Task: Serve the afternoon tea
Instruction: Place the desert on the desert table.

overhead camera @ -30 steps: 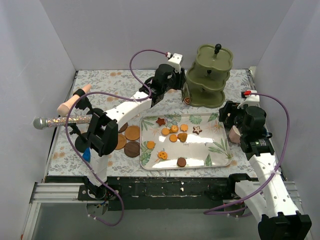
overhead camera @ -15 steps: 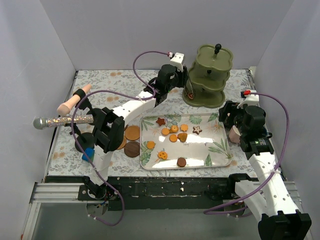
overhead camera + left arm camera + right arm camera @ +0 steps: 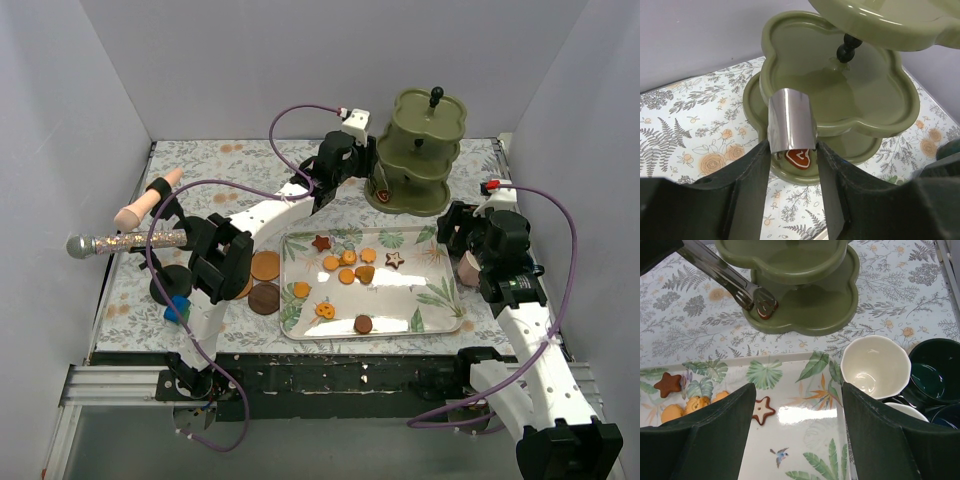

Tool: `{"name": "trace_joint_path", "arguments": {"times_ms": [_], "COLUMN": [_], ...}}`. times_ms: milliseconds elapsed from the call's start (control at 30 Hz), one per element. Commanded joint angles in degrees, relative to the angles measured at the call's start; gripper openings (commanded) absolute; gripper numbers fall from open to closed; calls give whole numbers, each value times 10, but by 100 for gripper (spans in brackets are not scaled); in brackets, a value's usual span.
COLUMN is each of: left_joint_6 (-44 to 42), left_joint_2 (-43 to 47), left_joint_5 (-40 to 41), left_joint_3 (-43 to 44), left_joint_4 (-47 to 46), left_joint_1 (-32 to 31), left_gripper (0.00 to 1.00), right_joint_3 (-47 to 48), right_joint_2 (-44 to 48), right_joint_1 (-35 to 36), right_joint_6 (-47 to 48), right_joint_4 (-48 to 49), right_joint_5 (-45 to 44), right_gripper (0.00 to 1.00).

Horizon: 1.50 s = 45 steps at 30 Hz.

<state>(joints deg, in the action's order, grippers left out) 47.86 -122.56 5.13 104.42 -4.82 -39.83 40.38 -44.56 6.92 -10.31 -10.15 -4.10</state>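
The stand [image 3: 420, 150] sits at the back of the table [image 3: 200, 170], the tray [image 3: 430, 300] before it. The right hand [image 3: 796, 390] hangs open over the tray's edge beside a white mug [image 3: 875, 365]. The left hand [image 3: 791, 150] grips tongs [image 3: 790, 122], tips at a heart biscuit [image 3: 799, 156] (white-iced) on the bottom tier.

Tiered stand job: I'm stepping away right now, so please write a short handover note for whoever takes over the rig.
Left tool: shut on the metal tongs, which are open at an iced brown biscuit on the bottom tier of the stand.
Right tool: open, empty, above the right end of the tray.
Things: other biscuits on the tray; coasters left of it; mugs clustered right of it.
Done: one biscuit brought to the stand and released.
Left: move the rest, probably set mugs on coasters.
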Motion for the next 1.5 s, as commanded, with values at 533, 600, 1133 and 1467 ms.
{"name": "trace_joint_path", "arguments": {"times_ms": [533, 600, 1133, 1467], "left_joint_6": [-28, -30, -58, -58], "left_joint_2": [125, 134, 236, 290], "left_joint_5": [1, 2, 12, 4], "left_joint_3": [-88, -94, -157, -183], "left_joint_4": [-80, -83, -66, -24], "left_joint_1": [-2, -2, -1, 0], "left_gripper": [37, 37, 36, 35], "right_joint_3": [171, 208, 420, 473], "right_joint_2": [-112, -136, -380, -491], "right_joint_1": [-10, -14, -34, -35], "right_joint_6": [-41, -41, 24, 67], "right_joint_4": [5, 0, 74, 137], "right_joint_5": [56, 73, 122, 128], "right_gripper": [83, 84, 77, 75]}}
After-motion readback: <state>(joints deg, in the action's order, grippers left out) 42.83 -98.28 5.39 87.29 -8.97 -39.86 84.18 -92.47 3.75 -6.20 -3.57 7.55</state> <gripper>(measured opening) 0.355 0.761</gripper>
